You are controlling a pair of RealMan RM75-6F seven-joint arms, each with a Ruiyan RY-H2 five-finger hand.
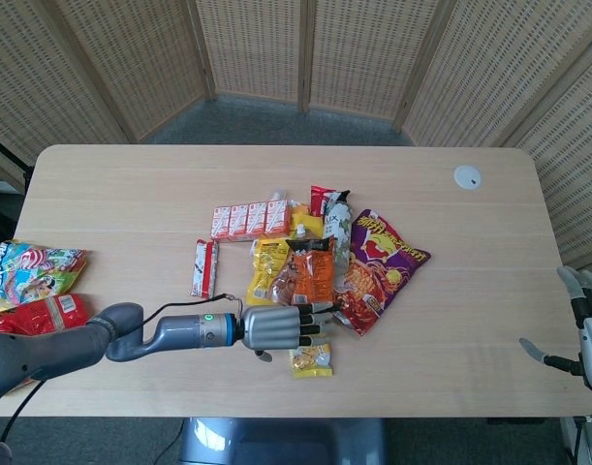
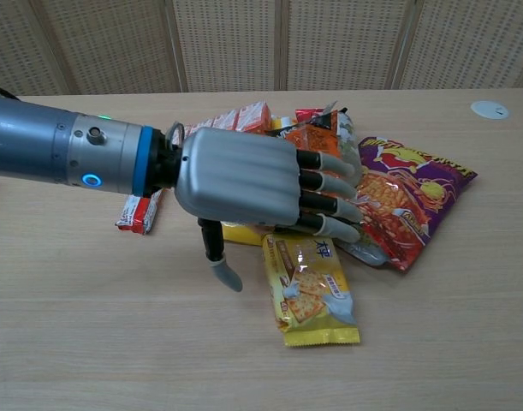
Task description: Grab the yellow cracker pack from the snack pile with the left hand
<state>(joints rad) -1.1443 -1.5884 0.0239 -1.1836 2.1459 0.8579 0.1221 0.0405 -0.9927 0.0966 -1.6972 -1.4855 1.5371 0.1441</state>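
The yellow cracker pack lies flat at the near edge of the snack pile; in the head view only its lower end shows. My left hand hovers over the pack's top end and the pile, fingers stretched out to the right, thumb hanging down just left of the pack. It holds nothing. The head view shows this left hand covering most of the pack. My right hand stands open off the table's right edge, far from the pile.
The pile holds an orange pack, a purple chip bag, a yellow bag and a row of red boxes. A red-white bar lies to the left. Colourful bags sit at the table's left edge; a white disc back right.
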